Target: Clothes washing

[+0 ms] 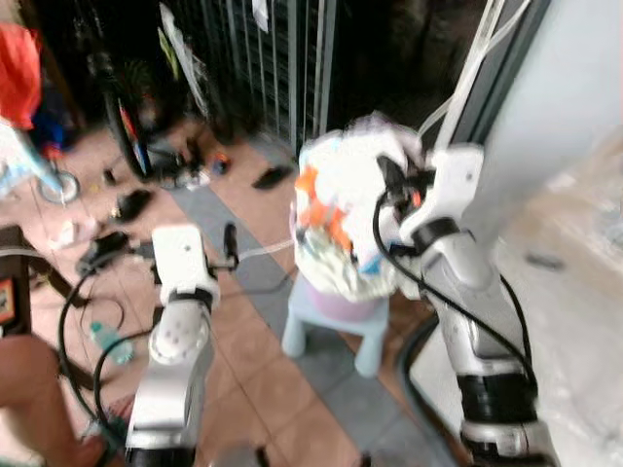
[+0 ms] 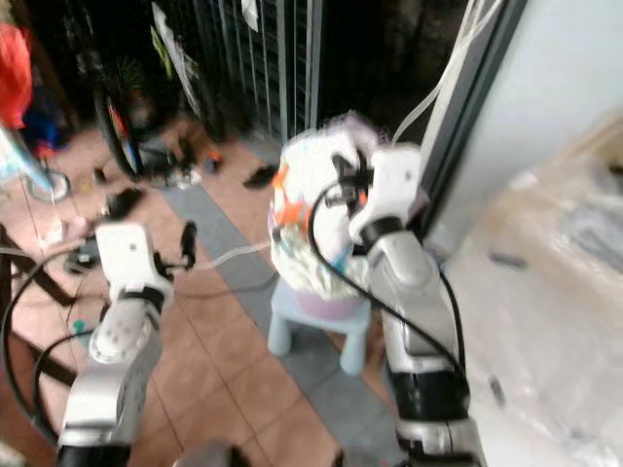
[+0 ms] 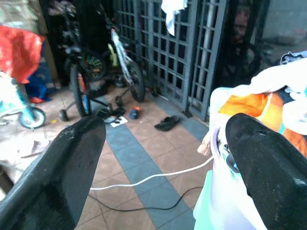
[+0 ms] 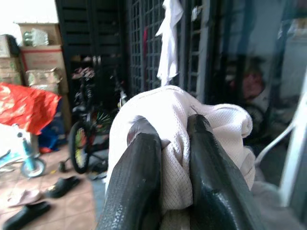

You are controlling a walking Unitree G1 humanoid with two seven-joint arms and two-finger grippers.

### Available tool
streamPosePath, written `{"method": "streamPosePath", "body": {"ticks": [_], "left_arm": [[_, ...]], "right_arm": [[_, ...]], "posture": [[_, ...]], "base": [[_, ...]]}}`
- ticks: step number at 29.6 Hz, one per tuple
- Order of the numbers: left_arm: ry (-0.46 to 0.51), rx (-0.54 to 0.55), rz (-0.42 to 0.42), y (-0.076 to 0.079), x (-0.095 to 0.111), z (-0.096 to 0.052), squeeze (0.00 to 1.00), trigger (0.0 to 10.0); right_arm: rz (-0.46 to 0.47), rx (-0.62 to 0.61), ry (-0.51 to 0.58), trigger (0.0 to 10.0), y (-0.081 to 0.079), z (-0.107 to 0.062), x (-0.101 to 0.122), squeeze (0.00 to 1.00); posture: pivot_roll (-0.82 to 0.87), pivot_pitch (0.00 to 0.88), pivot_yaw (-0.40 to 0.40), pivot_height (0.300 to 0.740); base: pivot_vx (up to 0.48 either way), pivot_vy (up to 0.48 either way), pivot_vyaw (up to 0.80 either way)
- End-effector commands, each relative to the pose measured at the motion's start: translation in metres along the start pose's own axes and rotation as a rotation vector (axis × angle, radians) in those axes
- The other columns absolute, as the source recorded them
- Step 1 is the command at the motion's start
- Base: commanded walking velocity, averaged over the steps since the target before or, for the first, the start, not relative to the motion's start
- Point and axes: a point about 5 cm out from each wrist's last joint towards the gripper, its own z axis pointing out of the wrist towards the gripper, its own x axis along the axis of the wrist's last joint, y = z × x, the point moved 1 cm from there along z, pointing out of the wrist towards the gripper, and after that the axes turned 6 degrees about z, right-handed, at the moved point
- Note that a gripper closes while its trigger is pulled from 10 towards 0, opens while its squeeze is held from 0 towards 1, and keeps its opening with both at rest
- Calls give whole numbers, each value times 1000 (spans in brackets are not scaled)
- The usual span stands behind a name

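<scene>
- The laundry pile [image 1: 346,209] sits heaped in a pale tub [image 1: 341,297] on a small light-blue stool [image 1: 326,336], just beside the white machine [image 1: 574,321] on your right. It's a soft, crumpled mound, mostly white with orange and blue patches.
- Your right gripper [image 4: 168,158] is clenched on a white garment [image 4: 177,124] at the top of that pile. The cloth is a fine mesh knit, bunched thick between the two fingers and spilling over both.
- Your left gripper [image 3: 163,158] is released, fingers spread wide, hovering over the floor to the left of the stool and apart from the pile.
- By my reading you're early on: one piece is gripped, nearly the whole pile sits in the tub, and nothing can be seen loaded into the machine. Both head views are blurred, so I can't tell whether the garment is clear of the heap.
- Further out: a terracotta and grey tiled floor [image 1: 263,350], a thin white hose [image 3: 158,175], loose sandals [image 3: 168,123], bicycles [image 3: 124,62] and a dark metal grille [image 3: 192,52].
</scene>
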Motion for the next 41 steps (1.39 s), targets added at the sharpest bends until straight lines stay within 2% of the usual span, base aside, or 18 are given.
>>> {"method": "streamPosePath", "body": {"ticks": [1, 2, 3, 11, 13, 17, 22, 29, 38, 41], "left_arm": [[-15, -20, -9, 6, -2, 1, 0, 10000], [-15, -20, -9, 6, -2, 1, 0, 10000], [-3, -27, -12, 6, -1, 1, 0, 10000], [10, -47, -18, 7, 0, 0, 0, 10000], [14, -52, -19, 7, 0, 0, 0, 10000], [17, -58, -25, 7, 0, -1, 0, 10000], [27, -61, -30, 4, 0, -2, 0, 10000], [32, -62, -34, 3, 1, -1, 0, 10000], [32, -67, -41, 4, 0, -3, 0, 10000], [27, -67, -43, 4, 0, -3, 0, 10000]], "right_arm": [[-43, -65, 23, 10000, 11, -3, 4, 0], [-43, -65, 23, 10000, 11, -3, 4, 0], [-79, -114, 29, 10000, 19, -4, 6, 0], [-82, -151, 8, 10000, 27, -7, 0, 0], [-137, -205, 5, 10000, 33, -9, -1, 0], [-160, -234, 5, 10000, 39, -10, -1, 0], [-152, -227, -10, 10000, 40, -11, -5, 0], [-144, -197, -12, 10000, 34, -8, -6, 0], [-223, -163, 51, 10000, 38, 7, 11, 0], [-210, -163, 58, 10000, 39, 12, 14, 0]], "posture": [[-42, 0, 39, 740], [-42, 0, 39, 740], [-42, 0, 39, 740], [-49, 0, 44, 740], [-49, 0, 44, 740], [-50, 0, 44, 740], [-52, 0, 45, 740], [-53, 3, 46, 740], [-53, 1, 46, 740], [-53, 1, 46, 740]], "base": [[0, 0, -800], [0, 0, -800], [0, 0, -800], [0, 0, -800], [0, 0, -800], [0, 0, -800], [98, 0, -706], [307, 0, -114], [342, 0, -800], [347, 0, -800]]}}
